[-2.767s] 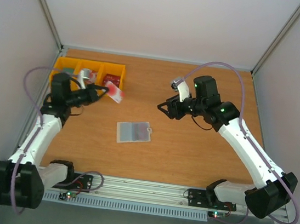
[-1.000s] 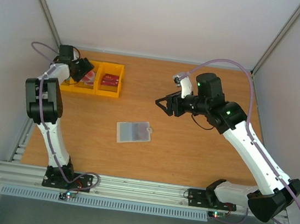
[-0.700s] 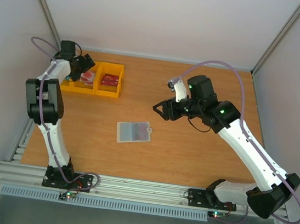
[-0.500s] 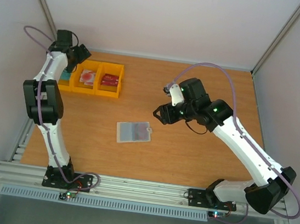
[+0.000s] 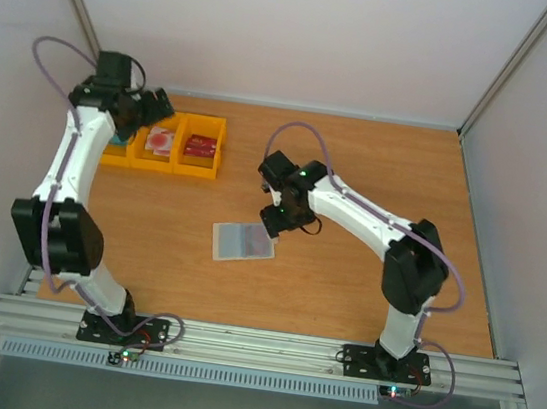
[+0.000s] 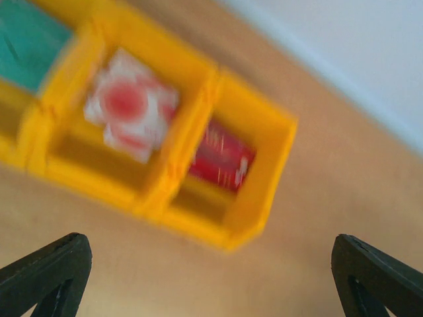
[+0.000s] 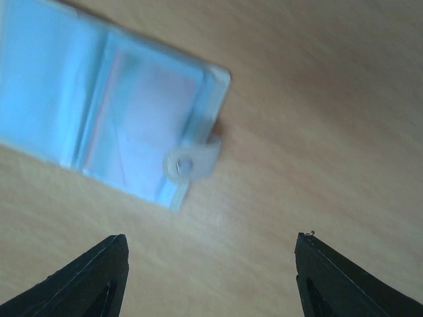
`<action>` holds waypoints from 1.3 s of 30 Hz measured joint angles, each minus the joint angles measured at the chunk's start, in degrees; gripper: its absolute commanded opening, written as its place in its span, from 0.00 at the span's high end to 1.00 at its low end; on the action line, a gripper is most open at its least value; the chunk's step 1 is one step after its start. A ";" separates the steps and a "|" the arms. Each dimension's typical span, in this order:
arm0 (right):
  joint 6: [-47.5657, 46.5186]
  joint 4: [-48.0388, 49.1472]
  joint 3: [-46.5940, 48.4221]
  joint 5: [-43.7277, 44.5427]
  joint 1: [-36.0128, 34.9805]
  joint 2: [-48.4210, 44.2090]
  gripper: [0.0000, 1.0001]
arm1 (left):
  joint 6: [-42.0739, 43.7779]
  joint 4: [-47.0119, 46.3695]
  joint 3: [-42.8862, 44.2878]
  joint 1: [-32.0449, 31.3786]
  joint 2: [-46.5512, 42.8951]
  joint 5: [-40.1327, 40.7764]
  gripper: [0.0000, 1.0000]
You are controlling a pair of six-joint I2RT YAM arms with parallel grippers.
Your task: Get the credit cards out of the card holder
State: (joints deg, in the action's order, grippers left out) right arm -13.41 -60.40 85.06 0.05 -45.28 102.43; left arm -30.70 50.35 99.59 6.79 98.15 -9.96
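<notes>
The card holder [image 5: 241, 242] lies open and flat on the wooden surface [image 5: 378, 178]. Its snap tab [image 7: 192, 162] points toward the right jaws, which hang above that end, spread wide and empty. A pinkish credit card [image 7: 149, 112] seems to sit behind the clear pocket. The left jaws, also released and empty, hover well away over the yellow bins [image 6: 205, 228], where a whitish credit card [image 6: 129, 109] lies in the middle compartment. The pull probably calls for nipping only the card's exposed edge, not the film. The light holder may slide unless it is pinned.
</notes>
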 measured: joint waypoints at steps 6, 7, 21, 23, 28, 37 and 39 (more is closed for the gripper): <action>-3.34 -2.64 8.57 0.15 0.00 8.63 0.23 | 8.96 4.85 -26.38 -10.12 -10.32 -2.93 0.06; -3.74 -3.50 8.83 0.13 0.00 9.11 0.23 | 9.62 5.68 -31.12 -11.89 -9.77 -4.35 0.08; -1.33 -8.68 12.17 -5.11 0.44 7.02 0.20 | 10.01 1.40 -38.53 -23.89 2.78 -9.51 0.01; -1.18 -8.70 13.20 -6.97 0.74 6.91 0.20 | 11.87 2.29 -35.32 -23.87 5.09 -9.05 0.01; 0.61 -6.82 12.37 -11.50 2.16 5.79 0.20 | 16.68 -0.37 -33.70 -23.87 5.95 -6.71 0.01; 7.52 2.56 0.44 -22.36 5.68 0.79 0.32 | 20.68 -2.69 -38.99 -23.91 -2.27 -5.16 0.01; 8.57 4.35 -1.97 -23.45 5.68 0.15 0.40 | 20.52 -3.13 -39.36 -23.91 -4.04 -5.66 0.01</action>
State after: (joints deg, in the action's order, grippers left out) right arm -4.84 -56.05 83.09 -23.40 -39.59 102.59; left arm -10.17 47.22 60.23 -17.12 94.11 -15.62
